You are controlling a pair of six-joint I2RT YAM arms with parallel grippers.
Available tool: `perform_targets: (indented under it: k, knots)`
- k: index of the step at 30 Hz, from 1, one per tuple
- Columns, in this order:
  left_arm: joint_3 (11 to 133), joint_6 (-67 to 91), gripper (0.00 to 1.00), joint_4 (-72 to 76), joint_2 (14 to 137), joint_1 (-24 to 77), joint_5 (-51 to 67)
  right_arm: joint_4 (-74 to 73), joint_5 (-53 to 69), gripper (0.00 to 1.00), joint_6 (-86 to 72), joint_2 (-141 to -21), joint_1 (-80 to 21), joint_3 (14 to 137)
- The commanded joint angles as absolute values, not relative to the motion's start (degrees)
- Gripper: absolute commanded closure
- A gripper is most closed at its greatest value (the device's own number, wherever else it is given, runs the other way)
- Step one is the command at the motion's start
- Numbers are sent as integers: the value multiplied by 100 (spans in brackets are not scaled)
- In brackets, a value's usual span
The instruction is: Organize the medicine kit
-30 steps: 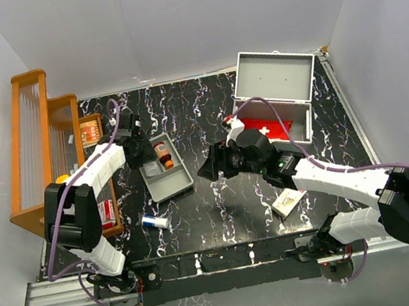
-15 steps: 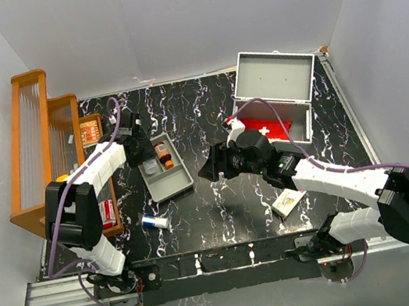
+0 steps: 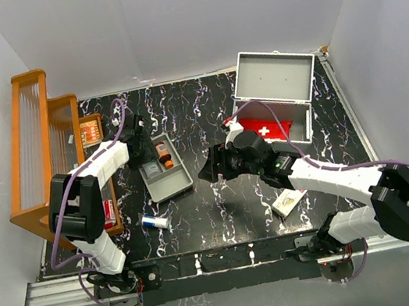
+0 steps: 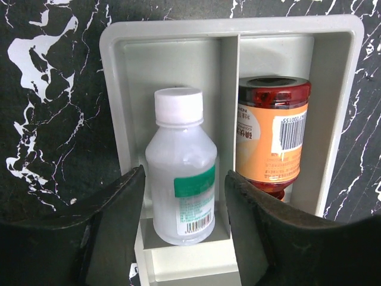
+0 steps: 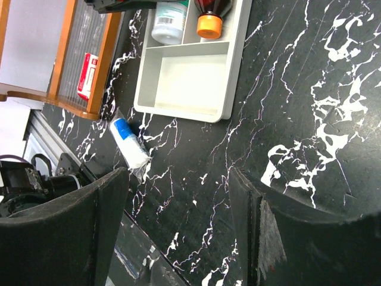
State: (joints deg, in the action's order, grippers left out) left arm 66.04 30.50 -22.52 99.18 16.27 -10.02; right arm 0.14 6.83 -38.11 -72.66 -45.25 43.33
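While the sorting is only part done, your left tool (image 4: pixel 184 193) has just released the white bottle (image 4: pixel 178 137) into the grey tray (image 4: pixel 229 27).

Nearest you, a blue-capped tube (image 3: pixel 154 223) and a small carton (image 3: pixel 289 201) lie loose on the tabletop (image 3: pixel 196 107). Further in, the left tool is spread, one finger on each side of the white bottle and neither visibly touching it; an amber bottle (image 4: pixel 271 140) lies in the next compartment. Your right tool (image 5: pixel 178 176) hovers spread and empty over bare tabletop. At the far right the medicine kit (image 3: pixel 274 77) stands open, lid raised, with a red pouch (image 3: pixel 263 127) inside. Next, I judge, you need to lift the left tool clear of the bottle and leave the bottle in the tray.
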Motion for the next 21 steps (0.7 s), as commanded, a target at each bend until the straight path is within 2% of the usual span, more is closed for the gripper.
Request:
perform_targets:
  k: [1,6,13,21]
  knots:
    - [6846,2903,43,-2464,9775,1609,-1131,185,670,35,-3891,-7366,-4509,4515]
    - [6910,2870,38,-2665,9348,1615,-970,163,747,35,-3796,-7464,-4509,4590]
    - [6656,2706,32,-2549,7962,1609,-639,21,947,35,-3669,-7725,-4594,4762]
    - [6613,2133,24,-1771,6304,1613,298,-191,434,37,-3410,-8590,-5540,5364]
